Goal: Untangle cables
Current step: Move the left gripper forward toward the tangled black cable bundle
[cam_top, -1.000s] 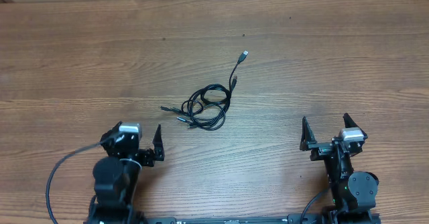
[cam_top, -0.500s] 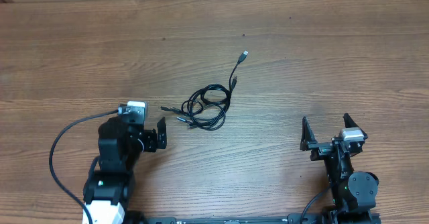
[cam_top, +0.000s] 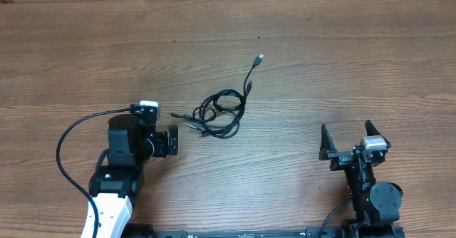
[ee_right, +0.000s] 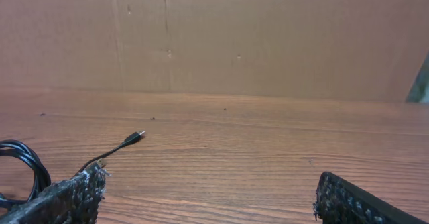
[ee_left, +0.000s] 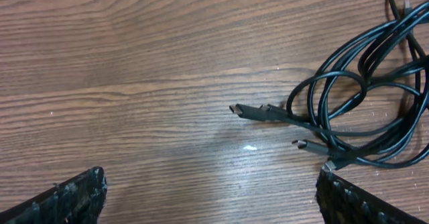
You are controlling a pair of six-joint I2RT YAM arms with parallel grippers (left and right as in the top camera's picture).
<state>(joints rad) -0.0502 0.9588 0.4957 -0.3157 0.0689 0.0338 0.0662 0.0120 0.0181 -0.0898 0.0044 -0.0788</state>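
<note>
- Black left claw (cam_top: pixel 171 142) hangs low over the wooden tabletop (cam_top: pixel 342 60), its fingers (ee_left: pixel 74 197) spread wide and holding nothing, pointed toward the cables (cam_top: pixel 222 113).
- Right claw (cam_top: pixel 345 131) sits at the near right, well apart from the bundle; its fingers are spread wide too and grip nothing.
- The cables lie just beyond the left claw, near the middle of the tabletop: thin black cords looped over one another in a loose knot.
- Several small plug tips (ee_left: pixel 238 108) stick out of the knot's left side toward the left claw, near it but not touching.
- One loose strand runs out of the knot toward the far right and ends in a silvery plug (cam_top: pixel 261 56), lying flat on the wood.
- Farthest off, in the right wrist view, a brown cardboard wall (ee_right: pixel 268 36) stands behind the tabletop.
</note>
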